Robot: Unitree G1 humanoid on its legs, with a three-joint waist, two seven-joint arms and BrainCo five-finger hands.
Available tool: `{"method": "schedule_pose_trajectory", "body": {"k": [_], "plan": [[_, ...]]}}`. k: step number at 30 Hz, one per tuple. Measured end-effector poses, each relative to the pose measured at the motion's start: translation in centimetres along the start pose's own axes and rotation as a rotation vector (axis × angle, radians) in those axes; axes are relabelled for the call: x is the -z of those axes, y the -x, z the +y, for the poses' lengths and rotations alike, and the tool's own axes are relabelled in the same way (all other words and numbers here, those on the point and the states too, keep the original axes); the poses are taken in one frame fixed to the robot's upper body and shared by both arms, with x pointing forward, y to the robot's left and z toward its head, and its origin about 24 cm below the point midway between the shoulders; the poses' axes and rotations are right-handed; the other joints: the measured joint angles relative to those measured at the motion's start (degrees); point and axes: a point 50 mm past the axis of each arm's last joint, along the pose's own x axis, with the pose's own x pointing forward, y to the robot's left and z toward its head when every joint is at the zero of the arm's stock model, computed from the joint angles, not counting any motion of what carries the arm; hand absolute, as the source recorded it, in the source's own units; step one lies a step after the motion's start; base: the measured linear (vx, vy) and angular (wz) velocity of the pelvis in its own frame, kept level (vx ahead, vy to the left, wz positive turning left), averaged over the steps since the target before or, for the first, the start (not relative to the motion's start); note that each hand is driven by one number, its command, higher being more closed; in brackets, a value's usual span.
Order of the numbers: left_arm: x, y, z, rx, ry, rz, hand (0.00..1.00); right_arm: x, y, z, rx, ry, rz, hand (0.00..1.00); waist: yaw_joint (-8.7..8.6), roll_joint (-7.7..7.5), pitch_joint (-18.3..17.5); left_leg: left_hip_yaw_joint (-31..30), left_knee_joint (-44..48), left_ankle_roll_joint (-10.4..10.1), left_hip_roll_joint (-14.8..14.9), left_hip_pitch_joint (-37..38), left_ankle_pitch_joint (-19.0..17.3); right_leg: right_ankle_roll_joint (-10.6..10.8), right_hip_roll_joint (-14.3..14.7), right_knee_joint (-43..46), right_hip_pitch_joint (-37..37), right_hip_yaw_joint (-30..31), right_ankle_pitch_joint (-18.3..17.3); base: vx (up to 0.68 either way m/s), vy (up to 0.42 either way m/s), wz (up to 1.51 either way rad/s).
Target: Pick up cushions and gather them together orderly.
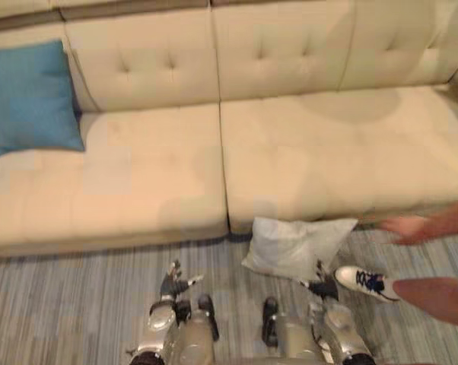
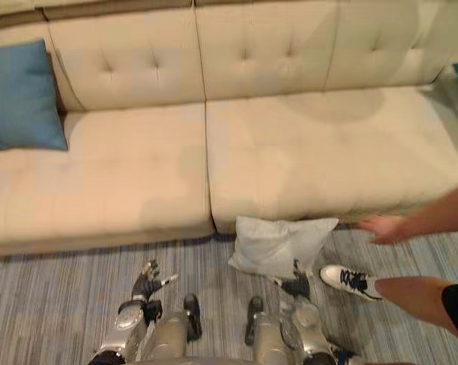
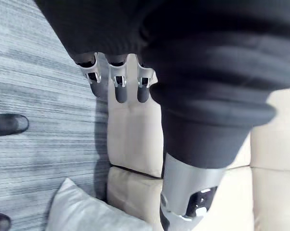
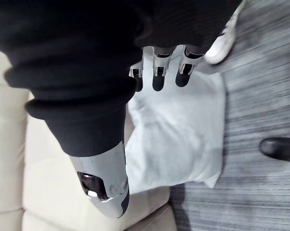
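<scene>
The grey cushion is lying on the striped carpet, leaning against the front of the cream sofa. The right hand is hovering just beside its near edge with fingers straight and grasping nothing. The left hand is hanging released over the carpet, well apart from the grey cushion. A blue cushion is resting against the sofa's back at its left end, while a person's hand is reaching near the grey cushion's right corner, a white shoe standing beside the right hand.
</scene>
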Motion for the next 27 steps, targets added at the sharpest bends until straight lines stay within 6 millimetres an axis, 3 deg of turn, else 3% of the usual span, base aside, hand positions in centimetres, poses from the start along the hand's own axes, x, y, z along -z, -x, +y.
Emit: {"method": "schedule_pose_trajectory", "body": {"k": [4, 12, 16, 18, 19, 20, 21, 22, 23, 24, 25, 27], "plan": [[1.2, 0.3, 0.6, 0.008, -0.044, 0.049, 0.0, 2.2, 0.6, -1.5, 0.035, -0.004, 0.08, 0.0, -0.2, -0.06, -0.5, 1.8, -1.5, 0.0, -0.2, 4.8, 0.0, 0.6, 0.7, -4.8, 5.3, 2.2, 1.7, 0.09, 0.033, -0.28], [0.8, 0.2, 1.5, -0.009, -0.041, 0.041, 0.0, 2.3, 0.5, -3.2, 0.059, 0.006, 0.094, 0.0, -0.37, -0.2, -0.7, -1.5, -2.2, 0.0, -1.5, 6.6, -0.3, 1.4, 1.3, -8.8, 5.7, 8.3, 5.8, -0.03, 0.022, -0.4], [0.9, 0.2, 1.5, -0.006, -0.039, 0.042, 0.0, 0.5, -0.3, -2.6, 0.044, -0.014, 0.04, 0.0, -0.2, -0.93, -0.6, 4.9, 1.6, -0.2, -1.2, 4.4, -5.3, 3.1, 2.8, -9.1, -0.3, 18.1, 8.6, -0.17, 0.091, -1.27], [1.0, 0.3, 1.6, -0.008, -0.037, 0.045, 0.0, -1.0, -0.9, -2.1, 0.028, -0.016, -0.005, 0.0, -0.3, -1.1, -0.4, 8.1, 4.8, 0.7, -0.9, 2.6, -8.3, 3.3, 3.6, -9.6, -3.4, 22.4, 9.4, -0.14, 0.074, -1.55], [1.0, 0.3, 1.6, -0.009, -0.037, 0.047, 0.0, -1.6, -1.1, -1.8, 0.02, -0.016, -0.02, 0.0, -0.35, -1.11, -0.4, 10.8, 5.4, 1.4, 0.0, 2.6, -9.0, 1.8, 3.2, -11.0, -3.6, 21.4, 9.7, -0.1, 0.075, -1.68], [1.2, 0.4, 1.7, -0.01, -0.038, 0.051, 0.0, -2.0, -1.3, -1.4, 0.009, -0.008, -0.029, 0.0, -0.44, -0.57, 0.2, 15.4, 6.4, 1.5, 1.8, 3.5, -9.3, -1.1, 1.9, -11.4, -4.3, 13.9, 9.9, -0.07, 0.07, -1.66], [1.2, 0.4, 1.8, -0.012, -0.039, 0.05, 0.0, -2.0, -1.3, -1.2, 0.005, -0.007, -0.025, 0.0, -0.34, -0.49, 0.2, 17.9, 7.0, 1.5, 2.9, 4.2, -9.3, -2.6, 1.2, -9.8, -5.1, 8.0, 9.9, 0.02, 0.035, -1.74], [1.4, 0.5, 2.0, -0.017, -0.043, 0.057, 0.0, -2.0, -1.3, -1.0, -0.004, 0.004, -0.021, 0.0, -0.29, -0.51, 0.2, 21.5, 7.2, 1.4, 4.1, 5.8, -9.4, -5.3, -0.6, -6.7, -5.5, -4.9, 8.1, 0.06, 0.007, -1.37], [1.5, 0.6, 2.2, -0.019, -0.047, 0.061, 0.0, -1.9, -1.3, -0.9, -0.006, 0.009, -0.02, 0.0, -0.28, -0.48, 0.2, 23.4, 7.4, 1.1, 4.6, 7.0, -9.5, -6.3, -2.3, -5.7, -5.1, -12.5, 7.3, 0.14, -0.009, -1.59], [1.7, 0.7, 2.6, -0.025, -0.053, 0.067, 0.0, -2.0, -1.3, -0.9, -0.008, 0.02, -0.023, 0.0, -0.24, -0.36, 0.3, 24.7, 7.8, 0.2, 4.8, 8.9, -10.1, -5.8, -4.1, -4.3, -4.1, -19.1, 7.9, 0.17, -0.03, -1.23], [1.9, 0.8, 2.8, -0.029, -0.057, 0.071, 0.0, -2.0, -1.3, -0.8, -0.013, 0.028, -0.023, 0.0, -0.28, -0.39, 0.3, 24.7, 7.8, -0.3, 4.6, 9.7, -10.2, -5.3, -4.4, -3.9, -3.9, -20.4, 9.0, 0.2, -0.063, -1.3], [1.9, 0.8, 2.7, -0.027, -0.059, 0.075, 0.0, -2.1, -1.3, -1.0, -0.021, 0.068, -0.028, 0.0, -0.46, 1.13, 1.1, 23.6, 6.6, -2.1, 5.2, 12.8, -11.3, -4.3, -2.2, -1.9, -3.9, -16.6, 7.8, 0.14, -0.08, -1.07]]}}
